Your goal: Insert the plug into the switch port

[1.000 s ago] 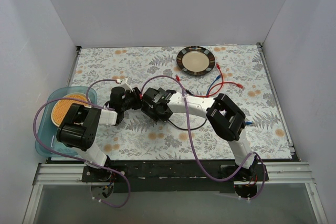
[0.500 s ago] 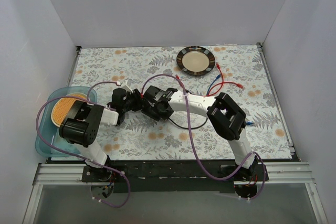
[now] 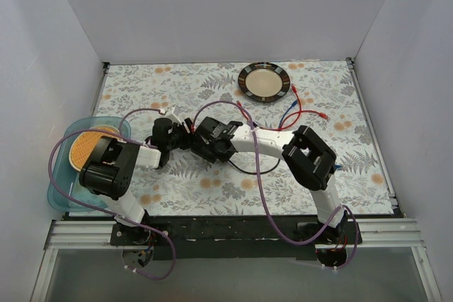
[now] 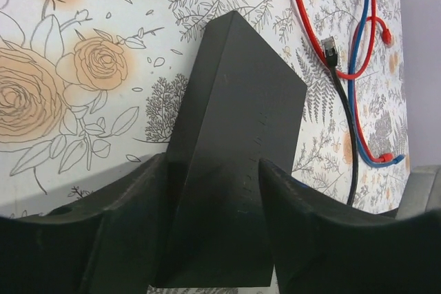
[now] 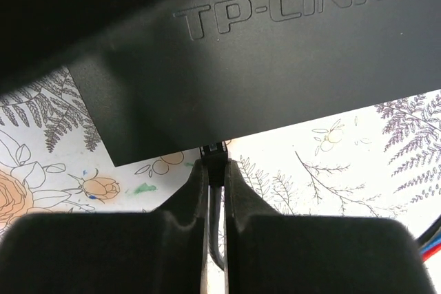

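Two end effectors meet at the flat black switch (image 4: 234,122), which sits left of centre on the floral surface (image 3: 340,160), between my wrists. My left end effector (image 4: 213,163) straddles the box, with one finger at either side. I cannot tell whether the fingers press its faces or stand just clear.

My right end effector (image 5: 216,164) is clenched on the plug (image 5: 216,153), its two fingers pinched together around the thin black connector. The plug's tip touches the lower edge of the switch, below the raised TP-LINK lettering. The switch port itself is hidden behind the plug and my fingertips, so I cannot tell how far in the plug sits. A black cable (image 3: 244,170) trails from that end effector in a loop across the surface toward my right arm.

Beyond the switch, the left wrist view shows a red cable (image 4: 303,5) and a blue cable (image 4: 365,67) curling together. A second black lead, ending in a clear connector (image 4: 330,45), lies beside them. None of the three touches the box.

A dark-rimmed round plate (image 3: 264,80) rests near the far edge of the surface, well apart from both arms. At the left edge, a translucent blue tray (image 3: 60,196) holds a round orange disc (image 3: 86,148) just beside my left arm.
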You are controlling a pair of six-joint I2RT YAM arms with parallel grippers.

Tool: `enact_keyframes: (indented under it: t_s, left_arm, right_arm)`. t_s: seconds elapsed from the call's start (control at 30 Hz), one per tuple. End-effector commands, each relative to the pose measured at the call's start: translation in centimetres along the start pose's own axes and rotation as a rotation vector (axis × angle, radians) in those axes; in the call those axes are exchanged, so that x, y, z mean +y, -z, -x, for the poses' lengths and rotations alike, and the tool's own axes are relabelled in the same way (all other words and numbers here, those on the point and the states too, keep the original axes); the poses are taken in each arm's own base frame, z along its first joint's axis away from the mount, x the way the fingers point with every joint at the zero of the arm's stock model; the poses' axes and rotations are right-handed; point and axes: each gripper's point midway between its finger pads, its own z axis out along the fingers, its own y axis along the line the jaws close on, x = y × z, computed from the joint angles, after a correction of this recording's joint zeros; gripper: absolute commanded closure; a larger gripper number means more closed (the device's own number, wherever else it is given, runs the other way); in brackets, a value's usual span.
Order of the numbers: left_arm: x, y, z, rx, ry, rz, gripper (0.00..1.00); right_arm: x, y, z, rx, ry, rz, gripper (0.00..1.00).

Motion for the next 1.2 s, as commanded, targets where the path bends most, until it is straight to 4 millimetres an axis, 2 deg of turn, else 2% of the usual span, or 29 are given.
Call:
enact_keyframes:
  t_s: [0.0, 0.2, 0.33, 0.5, 0.6, 0.67, 0.73, 0.9, 0.97, 1.0, 1.07, 1.1, 1.13, 1.17]
  left_arm:
    - [-1.2, 3.1, -10.1, 0.422, 0.102, -0.022, 0.38]
    - [2.0, 3.0, -7.2, 0.352, 0.112, 0.096, 0.23]
    - [3.3, 3.0, -4.8, 0.303, 0.111, 0.141, 0.19]
    - [3.2, 2.9, -1.6, 0.242, 0.078, 0.172, 0.15]
    - [2.3, 2.9, 0.3, 0.201, 0.061, 0.171, 0.12]
    - [1.5, 3.1, 1.5, 0.172, 0.043, 0.162, 0.11]
    - [0.9, 3.1, 2.7, 0.149, 0.029, 0.160, 0.09]
    - [-0.2, 3.4, 5.2, 0.084, 0.027, 0.167, 0.04]
    - [-0.1, 3.9, 4.9, 0.087, 0.041, 0.185, 0.02]
    - [-0.8, 4.3, 5.5, 0.062, 0.028, 0.171, 0.02]
    - [-0.5, 5.1, 4.6, 0.058, 0.041, 0.176, 0.02]
    - [-1.8, 5.8, 5.6, 0.007, 0.017, 0.136, 0.02]
    - [-1.5, 6.2, 4.6, 0.015, 0.028, 0.133, 0.02]
    - [-2.1, 6.6, 4.8, -0.007, 0.040, 0.114, 0.02]
  right_arm:
    - [-1.3, 3.4, 13.4, -0.540, -0.156, 0.000, 0.87]
    - [-1.2, 2.4, 10.0, -0.456, -0.158, -0.001, 0.69]
    - [-0.9, 2.1, 8.2, -0.420, -0.161, 0.015, 0.55]
    - [-0.7, 1.8, 5.8, -0.340, -0.146, 0.026, 0.35]
    - [-0.5, 2.2, 4.4, -0.311, -0.136, 0.036, 0.17]
    - [-0.6, 2.6, 3.9, -0.307, -0.132, 0.037, 0.12]
    - [-0.9, 3.6, 3.6, -0.311, -0.129, 0.036, 0.07]
    - [-2.0, 7.1, 3.9, -0.375, -0.145, 0.016, 0.05]
    - [-2.9, 9.0, 4.2, -0.415, -0.173, -0.017, 0.05]
    - [-3.4, 9.6, 4.3, -0.430, -0.193, -0.033, 0.05]
    - [-4.4, 11.1, 4.3, -0.462, -0.224, -0.074, 0.04]
    - [-4.9, 11.4, 4.2, -0.470, -0.234, -0.093, 0.04]
    - [-5.3, 11.8, 4.1, -0.480, -0.246, -0.107, 0.03]
    - [-5.9, 12.2, 3.9, -0.487, -0.255, -0.125, 0.03]
